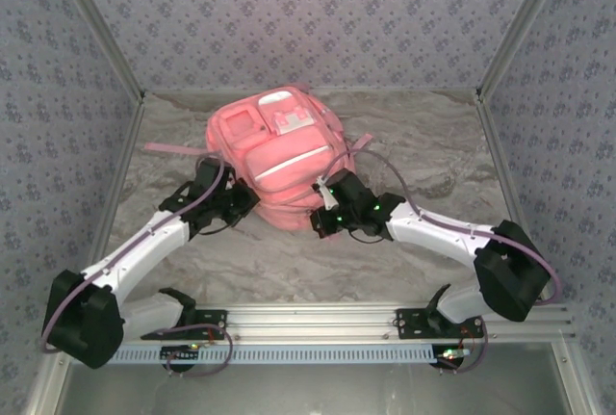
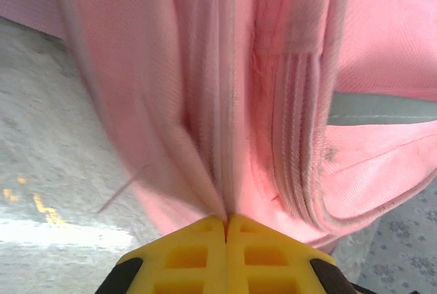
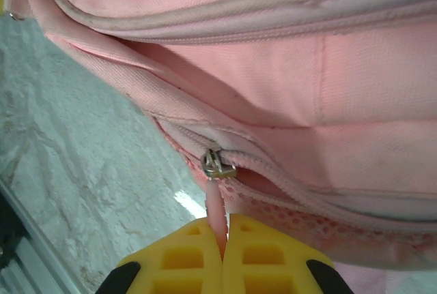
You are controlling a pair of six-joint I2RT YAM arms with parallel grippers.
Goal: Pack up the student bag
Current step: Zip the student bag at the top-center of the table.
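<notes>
The left claw (image 2: 226, 222) is pressed together on a narrow fold of fabric at the near left side of the student bag (image 1: 277, 150); its yellow fingertips (image 2: 198, 239) meet with the pink cloth pinched between them. The bag lies flat on the surface (image 1: 385, 261), at the middle and toward the far edge, front pockets up.

At the bag's near right side the right claw (image 3: 223, 229) is clamped on the thin pink zip pull (image 3: 215, 205), just below the metal slider (image 3: 217, 164). Beside the slider the zip gapes slightly, with mesh lining (image 3: 307, 222) showing.

The hold on the pull looks slight, so a sideways tug could slip it free. If the left pinch gives way, the whole bag would probably drag along instead of the zip running. Loose mesh could also catch in the slider.
</notes>
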